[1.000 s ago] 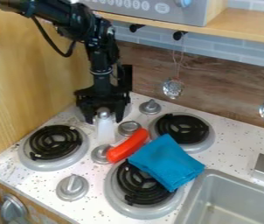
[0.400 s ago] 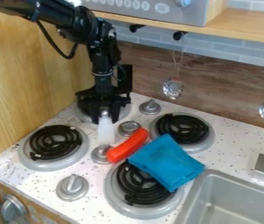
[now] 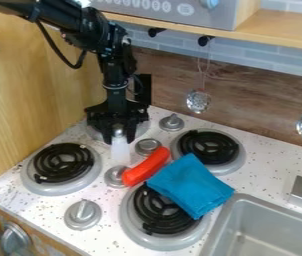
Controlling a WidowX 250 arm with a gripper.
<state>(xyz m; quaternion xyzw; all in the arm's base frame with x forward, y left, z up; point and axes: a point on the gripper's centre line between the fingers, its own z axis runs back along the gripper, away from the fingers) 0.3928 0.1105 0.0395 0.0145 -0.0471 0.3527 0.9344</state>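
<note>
Tool (image 3: 119, 142) fingers have drawn inward, partly open around the silver-topped bottle (image 3: 120, 153), hold unclear.

The counter (image 3: 39, 212) is white, sprinkled with dark specks. A plain bright blue cloth (image 3: 190, 185) lies at five o'clock, a glossy orange-red toy (image 3: 145, 168) at six and a whitish bottle (image 3: 120, 151) with a silvery-grey cap at seven. The burner at eight o'clock (image 3: 61, 161) has a black coil over a pale grey pan. At nine, the panel (image 3: 37, 107) is honey-yellow with fine wood grain; at two, brown streaked boarding (image 3: 254, 104) sits below pale blue-grey tiles (image 3: 274, 55) with whitish lines.
</note>
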